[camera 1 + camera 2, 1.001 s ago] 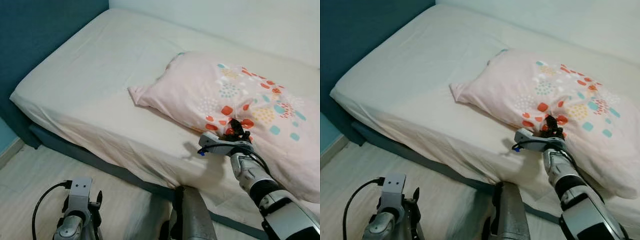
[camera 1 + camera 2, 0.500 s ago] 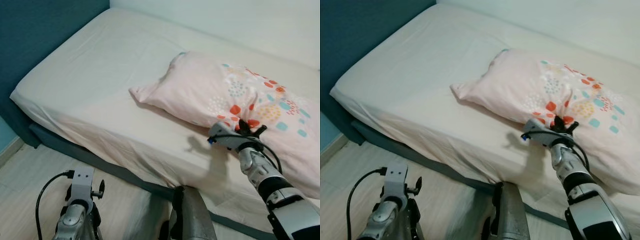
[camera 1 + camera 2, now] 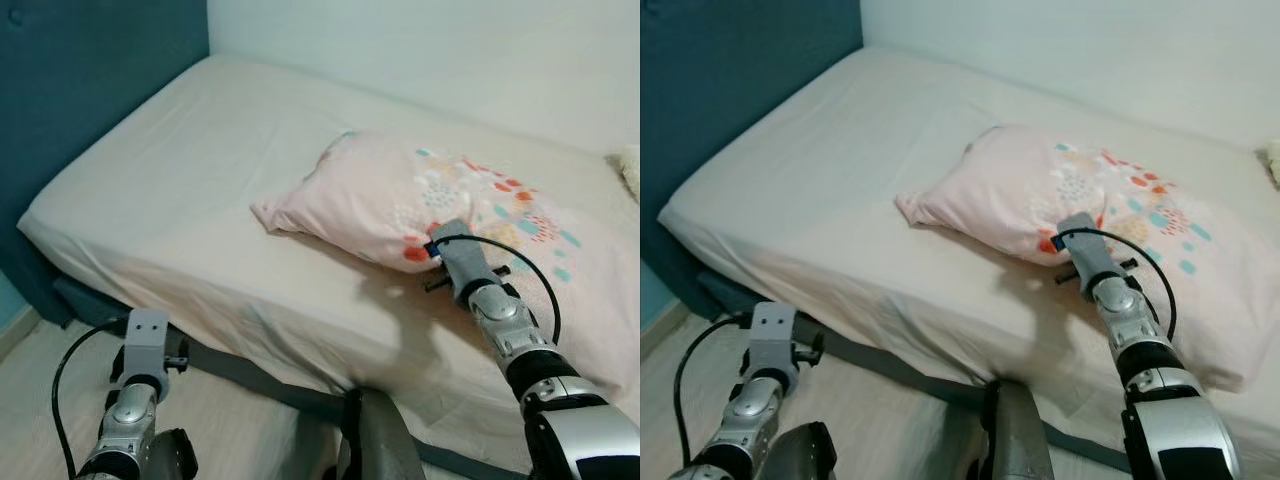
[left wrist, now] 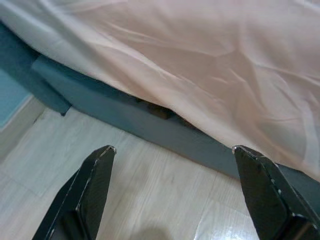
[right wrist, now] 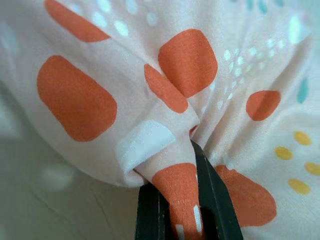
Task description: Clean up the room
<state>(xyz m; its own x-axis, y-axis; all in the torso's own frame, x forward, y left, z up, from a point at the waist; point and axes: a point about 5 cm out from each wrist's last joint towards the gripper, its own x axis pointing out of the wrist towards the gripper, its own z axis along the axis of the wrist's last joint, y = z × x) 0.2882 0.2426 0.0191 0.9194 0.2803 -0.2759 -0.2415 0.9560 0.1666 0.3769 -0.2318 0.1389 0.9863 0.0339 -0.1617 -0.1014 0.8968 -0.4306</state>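
So I have a pinch of the soft pink pillow with orange, teal and yellow spots (image 3: 470, 205) in my right gripper (image 5: 182, 197). My two black fingers (image 5: 215, 200) are squeezed almost together, with just a small fold of the cloth caught between them. The pillow lies on the wide bed with the pale cream sheet (image 3: 190, 180), over on my right side, and its pointed corner sticks out toward the middle of the bed. My right arm reaches over the near edge of the bed to the near side of the pillow.

My left gripper (image 4: 175, 185) is wide open and holds nothing. It hangs low beside the dark grey-blue bed frame (image 4: 150, 125), above the light wooden floor (image 4: 135, 200).

Here is what I think could go wrong. I only have a thin bit of the cover, not the fat part of the pillow. If I pull fast, the fold could slip out and the pillow would flop back down. If I pull hard, the cover might stretch or slide off the stuffing inside. The pillow could also drag the sheet with it and bunch it up, so the bed would look messier, not neater. And if I tug it toward me too far, it could tip over the edge and land on the floor.
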